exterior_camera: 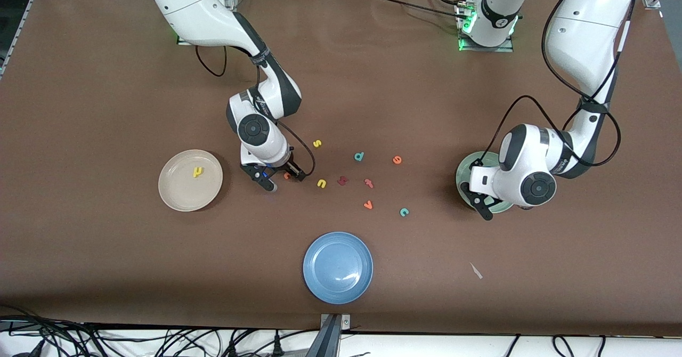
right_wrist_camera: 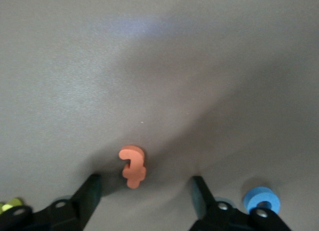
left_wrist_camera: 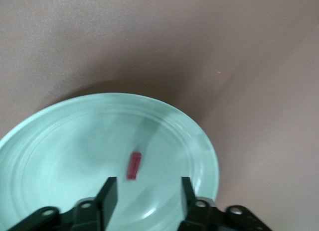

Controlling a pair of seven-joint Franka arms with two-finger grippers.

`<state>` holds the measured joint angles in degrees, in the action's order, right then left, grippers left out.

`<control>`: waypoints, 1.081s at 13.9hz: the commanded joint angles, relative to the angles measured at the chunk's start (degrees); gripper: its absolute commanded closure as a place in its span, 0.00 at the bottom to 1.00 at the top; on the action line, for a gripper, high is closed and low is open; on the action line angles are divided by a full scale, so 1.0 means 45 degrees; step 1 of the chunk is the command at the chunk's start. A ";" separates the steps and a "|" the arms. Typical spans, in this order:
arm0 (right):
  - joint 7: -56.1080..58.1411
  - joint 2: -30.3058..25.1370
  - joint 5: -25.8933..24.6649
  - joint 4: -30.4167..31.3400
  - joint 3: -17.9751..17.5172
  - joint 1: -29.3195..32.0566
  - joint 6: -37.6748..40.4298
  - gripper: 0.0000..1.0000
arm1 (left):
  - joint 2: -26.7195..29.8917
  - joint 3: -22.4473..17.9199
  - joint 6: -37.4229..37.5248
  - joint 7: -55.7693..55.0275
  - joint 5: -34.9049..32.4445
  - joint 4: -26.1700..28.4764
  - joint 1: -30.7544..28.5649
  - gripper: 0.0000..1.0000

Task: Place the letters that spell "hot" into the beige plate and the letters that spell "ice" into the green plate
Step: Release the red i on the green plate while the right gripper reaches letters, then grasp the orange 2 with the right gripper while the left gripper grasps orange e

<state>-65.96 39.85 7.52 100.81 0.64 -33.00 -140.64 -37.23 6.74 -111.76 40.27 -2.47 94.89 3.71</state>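
The beige plate (exterior_camera: 176, 194) holds the yellow h (exterior_camera: 198, 172). Beside it, my right gripper (exterior_camera: 284, 180) (right_wrist_camera: 145, 180) is down at the table, open, with the orange t (exterior_camera: 287, 175) (right_wrist_camera: 132, 166) between its fingers, untouched. The blue o (right_wrist_camera: 261, 199) lies just outside one finger. At the left arm's end my left gripper (exterior_camera: 476, 201) (left_wrist_camera: 148, 183) hangs open over the green plate (exterior_camera: 469, 168) (left_wrist_camera: 60, 141). The dark red i (left_wrist_camera: 134, 166) lies in that plate below the fingers. Out on the table are the orange e (exterior_camera: 397, 159) and the teal c (exterior_camera: 404, 212).
Loose mid-table: yellow s (exterior_camera: 317, 143), yellow u (exterior_camera: 321, 183), teal d (exterior_camera: 359, 156), a chunky dark red letter (exterior_camera: 342, 180), a pinkish-red f-like letter (exterior_camera: 368, 183) and an orange v (exterior_camera: 367, 204). A blue plate (exterior_camera: 338, 267) sits nearest the front camera.
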 commanded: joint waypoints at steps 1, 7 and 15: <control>-0.0187 0.0284 0.0086 -0.0332 0.0033 -0.0050 -0.0016 0.58 | 0.0928 0.0123 0.0988 -0.0198 -0.0154 0.0008 0.0074 0.00; -0.0109 0.0265 0.0067 -0.0410 0.0072 -0.0011 0.0004 1.00 | 0.1008 0.1604 0.1106 -0.5129 -0.0231 0.0008 0.0231 0.00; 0.0008 0.0206 -0.0050 -0.1055 0.0131 0.0106 0.0842 0.89 | 0.0385 0.1940 0.0153 -1.5653 -0.0271 0.0027 0.2844 0.00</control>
<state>-66.33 39.94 7.51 98.04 1.27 -32.64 -138.96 -34.03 15.60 -108.51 -19.32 -2.47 94.80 14.02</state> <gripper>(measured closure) 0.991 0.000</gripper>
